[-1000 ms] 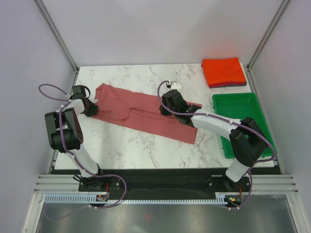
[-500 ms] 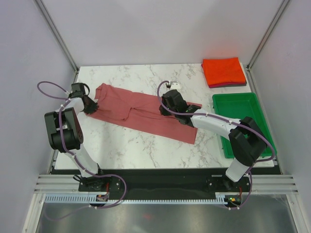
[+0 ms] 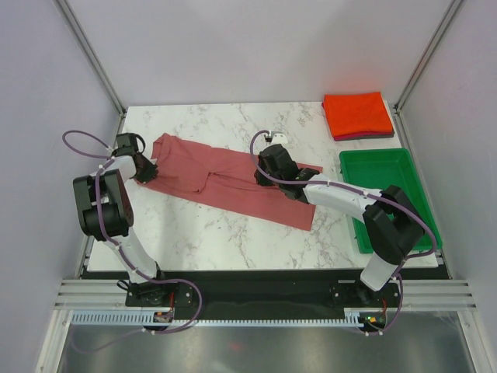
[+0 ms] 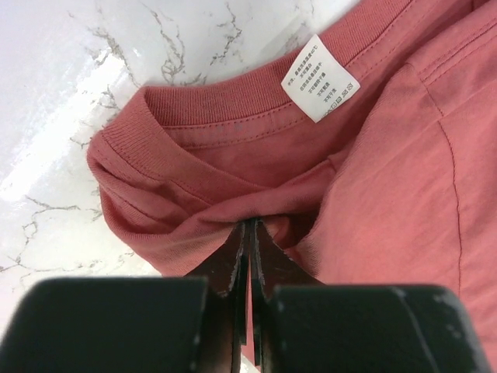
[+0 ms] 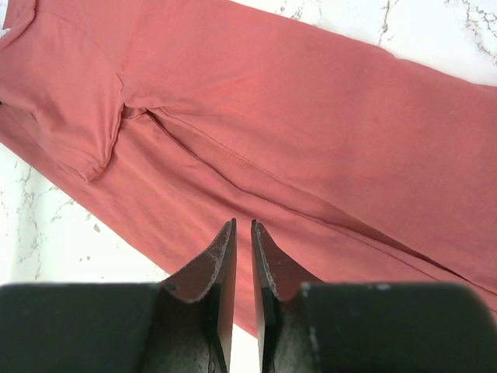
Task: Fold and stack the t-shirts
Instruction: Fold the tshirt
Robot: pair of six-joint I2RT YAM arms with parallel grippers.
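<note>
The rose-red t-shirt (image 3: 233,183) is lying flat on the white marble counter (image 3: 202,233). It is stretching from the far left side down toward the middle right. It is spread out long and is not folded into a square yet.

The left hand (image 4: 248,227) is sitting at the left end of the shirt, just near the collar (image 4: 225,101). Its two fingers are pressed together and are pinching a bit of the red cloth. The cloth is bunching into little folds that run toward the fingertips. A small white label (image 4: 320,78) is showing inside the collar.

The right hand (image 5: 242,227) is reaching over the middle of the same shirt. Its fingers are standing a little apart, with a thin gap between them. They are pointing down at a long crease in the cloth. A short sleeve (image 5: 70,109) is lying off to the left in the right wrist view.

In the far right corner an orange-red t-shirt (image 3: 357,113) is sitting folded on top of a dark maroon t-shirt (image 3: 365,137). Only the maroon one's edge is peeking out. A green tray (image 3: 388,194) is sitting on the right, nearer than that stack.
</note>
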